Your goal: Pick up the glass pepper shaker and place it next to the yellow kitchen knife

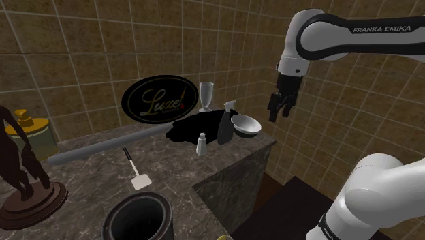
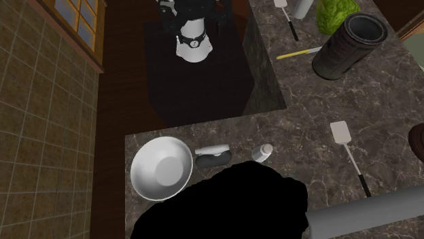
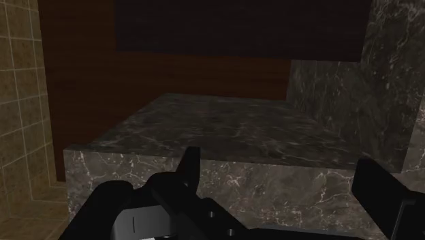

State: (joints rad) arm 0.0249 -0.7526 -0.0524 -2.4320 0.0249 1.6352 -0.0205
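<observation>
Two bits of writing you can actually read here: "FRANKA EMIKA" in white letters on the arm's (image 1: 327, 41) upper link, and "Luxe!" in gold and red script on a black oval sign (image 1: 161, 101) propped at the back of the worktop (image 1: 88, 174).

The fingers (image 1: 273, 113) hang in the air off the end of the worktop, out past the white bowl (image 1: 246, 125). They're spread apart with nothing between them. Same story in the wrist view: fingers (image 3: 191, 167) wide, with just the edge of a marble block beyond them.

The pepper shaker (image 1: 201, 144) stands upright on the dark marble worktop. It has a pale body and a lighter cap, and it sits close to the front edge, just beside a dark spray bottle (image 1: 225, 124). Seen from above, the pepper shaker (image 2: 263, 152) is between that spray bottle (image 2: 213, 155) and a white spatula (image 2: 342, 132).

The yellow knife (image 2: 299, 53) lies on the other leg of the worktop, right by a dark round canister (image 2: 350, 44) and well apart from the pepper shaker. A black area (image 2: 224, 204) spreads behind the white bowl (image 2: 161, 168) and the spray bottle.
</observation>
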